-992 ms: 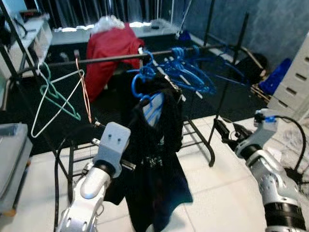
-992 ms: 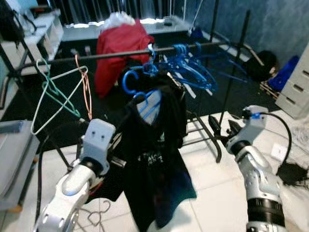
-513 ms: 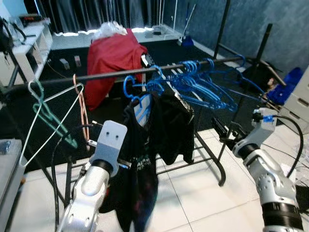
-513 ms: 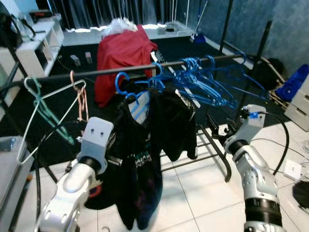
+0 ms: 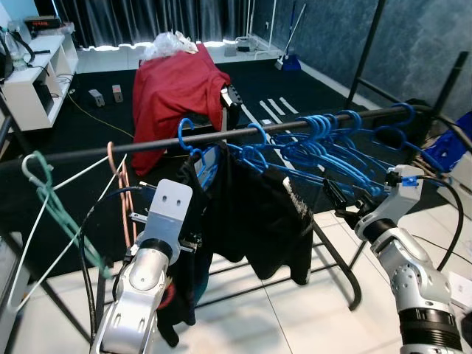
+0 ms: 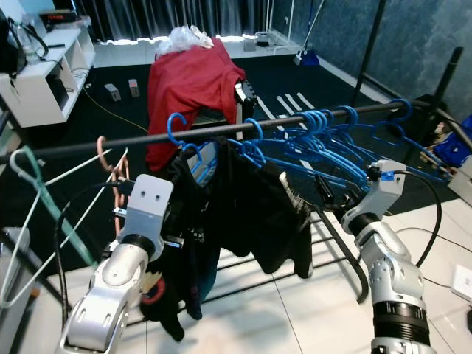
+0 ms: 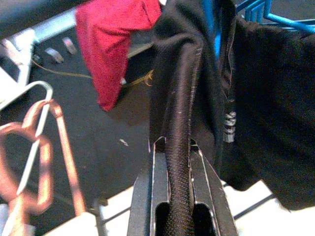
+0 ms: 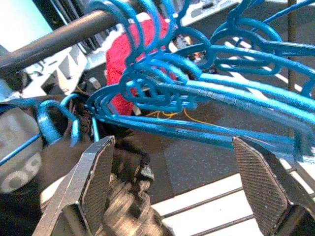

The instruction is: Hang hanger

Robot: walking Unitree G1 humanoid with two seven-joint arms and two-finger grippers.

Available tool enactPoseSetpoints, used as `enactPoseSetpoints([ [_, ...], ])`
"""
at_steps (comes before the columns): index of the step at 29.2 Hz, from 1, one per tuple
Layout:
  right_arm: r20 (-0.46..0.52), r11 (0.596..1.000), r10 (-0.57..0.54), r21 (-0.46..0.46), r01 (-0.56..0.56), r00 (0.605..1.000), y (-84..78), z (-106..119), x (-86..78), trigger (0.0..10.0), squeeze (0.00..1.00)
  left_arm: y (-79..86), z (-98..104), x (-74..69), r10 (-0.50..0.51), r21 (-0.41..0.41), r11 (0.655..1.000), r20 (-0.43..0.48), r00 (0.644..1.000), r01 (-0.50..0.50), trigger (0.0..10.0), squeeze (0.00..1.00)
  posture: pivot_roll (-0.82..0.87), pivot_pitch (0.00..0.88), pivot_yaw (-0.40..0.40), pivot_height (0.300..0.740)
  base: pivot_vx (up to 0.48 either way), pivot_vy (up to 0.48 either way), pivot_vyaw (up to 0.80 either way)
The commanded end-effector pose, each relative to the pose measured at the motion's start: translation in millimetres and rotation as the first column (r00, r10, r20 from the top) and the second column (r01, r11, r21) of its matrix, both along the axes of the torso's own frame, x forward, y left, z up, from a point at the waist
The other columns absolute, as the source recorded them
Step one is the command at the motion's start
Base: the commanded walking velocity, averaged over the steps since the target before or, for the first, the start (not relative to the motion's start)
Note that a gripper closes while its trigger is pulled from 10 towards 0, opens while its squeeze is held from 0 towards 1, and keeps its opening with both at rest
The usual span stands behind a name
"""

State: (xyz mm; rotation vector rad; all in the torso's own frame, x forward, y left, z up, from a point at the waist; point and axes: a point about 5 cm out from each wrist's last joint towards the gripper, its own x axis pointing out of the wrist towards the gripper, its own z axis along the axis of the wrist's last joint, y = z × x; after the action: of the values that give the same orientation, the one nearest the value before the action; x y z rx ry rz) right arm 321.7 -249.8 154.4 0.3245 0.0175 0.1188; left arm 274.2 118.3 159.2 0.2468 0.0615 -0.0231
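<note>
Left wrist view, left gripper [image 7: 177, 196] pinching black garment [image 7: 256, 98], right gripper [image 8: 182, 196] spread wide before blue hangers [image 8: 206, 93].

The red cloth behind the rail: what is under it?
The red cloth drapes over something upright on the dark floor; its black edge shows at one side. The cloth covers the rest, so what it is cannot be told.

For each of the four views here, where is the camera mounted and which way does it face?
Head stereo pair: looks forward and down at the rail; both silver arms show.
Left wrist: looks along the left gripper, jaws shut on the black garment.
Right wrist: looks along the open right gripper at the blue hangers.
All share the rail and hangers.
</note>
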Motion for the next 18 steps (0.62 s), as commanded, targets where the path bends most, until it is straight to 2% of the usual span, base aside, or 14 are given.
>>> enactPoseSetpoints([
  [1, 0.000, 1.000, 0.006, -0.006, -0.006, 1.000, 2.0, 1, 0.5, 10.0, 0.00, 5.2, 1, 1.0, 0.040, 0.004, 0.999, 0.005, 0.999, -0.040, 10.0, 0.00, -0.05, 0.009, -0.023, 0.740, 0.000, 0.000, 0.00],
  [4, -0.001, 1.000, 0.006, -0.006, -0.006, 1.000, 1.9, 1, 0.2, 10.0, 0.00, 5.6, 0, 0.5, 0.050, 0.007, 0.999, -0.009, 0.999, -0.050, 10.0, 0.00, -0.05, 0.009, -0.023, 0.740, 0.000, 0.000, 0.00],
  [7, -0.005, 1.000, 0.006, -0.009, -0.006, 1.000, 1.5, 0, -0.3, 10.0, 0.00, 3.7, -9, -3.8, 0.077, 0.004, 0.997, -0.079, 0.994, -0.077, 10.0, 0.00, -0.05, 0.007, -0.024, 0.740, 0.000, 0.000, 0.00],
  [10, -0.007, 1.000, 0.006, -0.010, -0.006, 1.000, 1.4, 0, -0.3, 10.0, 0.00, 3.0, -13, -5.8, 0.081, 0.007, 0.997, -0.110, 0.991, -0.081, 10.0, 0.00, -0.05, 0.006, -0.024, 0.740, 0.000, 0.000, 0.00],
  [11, -0.009, 1.000, 0.005, -0.012, -0.005, 1.000, 1.6, 0, -0.2, 10.0, 0.00, 2.9, -24, -10.1, 0.099, 0.013, 0.995, -0.176, 0.979, -0.098, 10.0, 0.00, -0.05, 0.006, -0.024, 0.740, 0.000, 0.000, 0.00],
  [18, -0.011, 1.000, 0.003, -0.012, -0.003, 1.000, 1.7, 1, 0.5, 10.0, 0.00, 1.1, -28, -12.6, 0.108, 0.004, 0.994, -0.223, 0.969, -0.110, 10.0, 0.00, -0.05, 0.013, -0.022, 0.740, 0.000, 0.000, 0.00],
])
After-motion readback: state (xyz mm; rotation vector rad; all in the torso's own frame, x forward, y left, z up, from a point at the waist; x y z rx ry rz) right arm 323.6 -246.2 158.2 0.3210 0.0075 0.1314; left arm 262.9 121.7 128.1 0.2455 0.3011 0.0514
